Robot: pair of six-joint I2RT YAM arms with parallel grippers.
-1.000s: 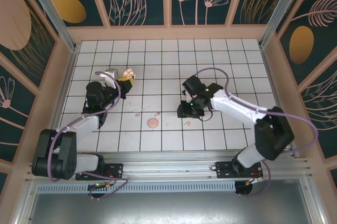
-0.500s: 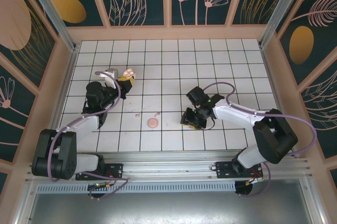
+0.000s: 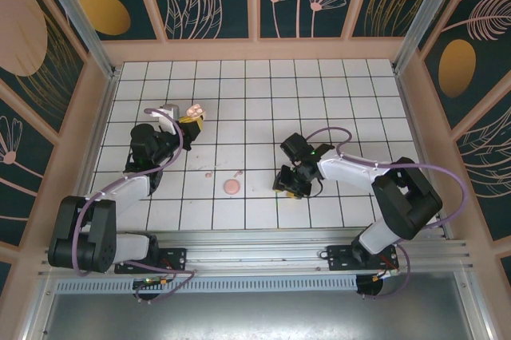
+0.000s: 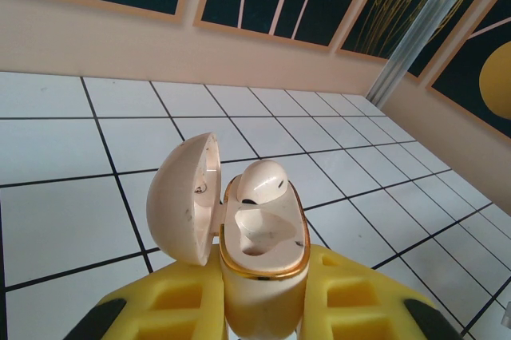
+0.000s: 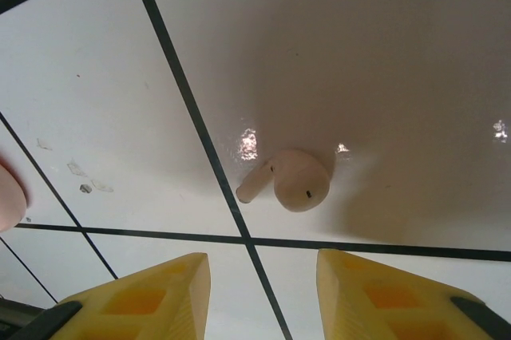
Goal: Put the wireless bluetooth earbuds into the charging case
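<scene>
Near and right of centre on the white tiled surface (image 3: 263, 96), the right hand (image 3: 287, 184) hangs low over a small pale pink earbud (image 5: 293, 179), its yellow fingers (image 5: 148, 296) standing apart with nothing between them. That earbud lies flat on a tile, long axis along the surface. Its short stem is aimed at a black grid line (image 5: 188, 108) and its rounded head faces away, just clear of the fingertips. Farther back at the left, the left hand (image 3: 190, 118) is clamped on a glossy pale pink charging case (image 4: 262, 264) with a gold rim, held upright, mouth upward, domed lid (image 4: 185, 196) swung open sideways. A second earbud (image 4: 263, 182) sits in the case's far well, rounded head poking up.
</scene>
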